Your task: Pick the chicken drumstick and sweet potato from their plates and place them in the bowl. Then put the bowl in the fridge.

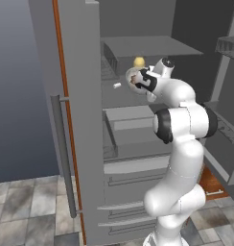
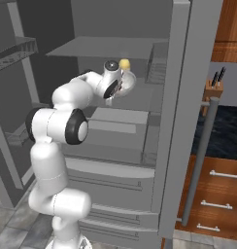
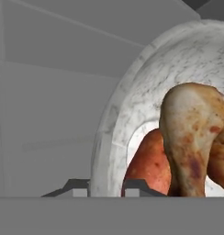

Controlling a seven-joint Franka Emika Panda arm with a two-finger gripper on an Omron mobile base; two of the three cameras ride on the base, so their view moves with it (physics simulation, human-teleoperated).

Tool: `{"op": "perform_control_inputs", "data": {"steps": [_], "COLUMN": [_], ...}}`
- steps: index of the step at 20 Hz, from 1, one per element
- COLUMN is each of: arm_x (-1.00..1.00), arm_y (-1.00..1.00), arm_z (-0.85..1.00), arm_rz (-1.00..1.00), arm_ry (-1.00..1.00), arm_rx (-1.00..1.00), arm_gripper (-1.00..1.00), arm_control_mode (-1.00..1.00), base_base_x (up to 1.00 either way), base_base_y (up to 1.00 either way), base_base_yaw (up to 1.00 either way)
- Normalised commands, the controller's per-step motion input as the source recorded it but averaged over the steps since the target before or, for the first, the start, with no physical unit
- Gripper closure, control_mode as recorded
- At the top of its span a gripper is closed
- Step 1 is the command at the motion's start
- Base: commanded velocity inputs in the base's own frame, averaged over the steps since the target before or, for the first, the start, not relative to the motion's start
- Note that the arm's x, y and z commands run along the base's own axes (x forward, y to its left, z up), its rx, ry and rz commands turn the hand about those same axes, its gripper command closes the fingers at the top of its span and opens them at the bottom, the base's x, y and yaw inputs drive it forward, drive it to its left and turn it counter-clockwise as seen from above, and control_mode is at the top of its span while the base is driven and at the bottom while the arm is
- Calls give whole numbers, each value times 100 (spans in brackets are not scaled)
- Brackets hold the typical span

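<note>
1. Left of the hand (image 1: pixel 134 79): fridge door (image 1: pixel 78 120) swung open, edge-on, orange-brown strip of wood cabinet behind its outer side and a long grey bar handle (image 1: pixel 64 153) on the outer face; stands well apart from the arm.
2. At the hand: closed tight on the rim of the bowl (image 3: pixel 132 114), one fingertip (image 3: pixel 77 186) outside the wall, the other inside. Bowl held up in the air, tipped on its side toward the camera on the hand.
3. Inside the bowl: sweet potato (image 3: pixel 148 165) low against the wall, chicken drumstick (image 3: pixel 196 137) just right of it and overlapping it, both touching the pale marbled inner face.
4. Just past the hand, deeper in the fridge (image 2: pixel 188 97): a small yellow item (image 1: pixel 138 61) on the shelf, close above the bowl in both base views; too small to name.
5. Above the hand: a flat grey shelf (image 1: pixel 147 45); open room between it and the bowl. Below the hand: a grey box-shaped drawer (image 1: pixel 131 125), then stacked drawer fronts lower down.
6. Right of the hand: second fridge door (image 2: pixel 181 116) open with its own bar handle (image 2: pixel 200 160); beyond it, wood cabinets with silver pulls and a knife block (image 2: pixel 213 87) on a dark worktop (image 2: pixel 222 131).
7. Underfoot: mottled grey tiled floor (image 1: pixel 28 211).
</note>
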Motion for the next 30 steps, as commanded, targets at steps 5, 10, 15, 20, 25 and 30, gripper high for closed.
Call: {"op": "perform_control_inputs", "data": {"steps": [5,10,15,20,25,30], "arm_x": [3,0,0,-14,-24,-34], "arm_y": [0,0,0,0,0,0], "arm_z": [-2,0,2,6,10,8], "arm_rz": [2,0,0,0,0,0], "arm_ry": [0,0,0,0,0,-2], "arm_rx": [0,0,2,3,4,3], "arm_gripper": [-100,-100,-100,-100,-100,-100], "arm_control_mode": [-100,-100,-100,-100,-100,-100], "base_base_x": [0,0,0,0,0,0], "base_base_y": [0,0,0,0,0,0], "base_base_yaw": [0,0,0,0,0,0]}}
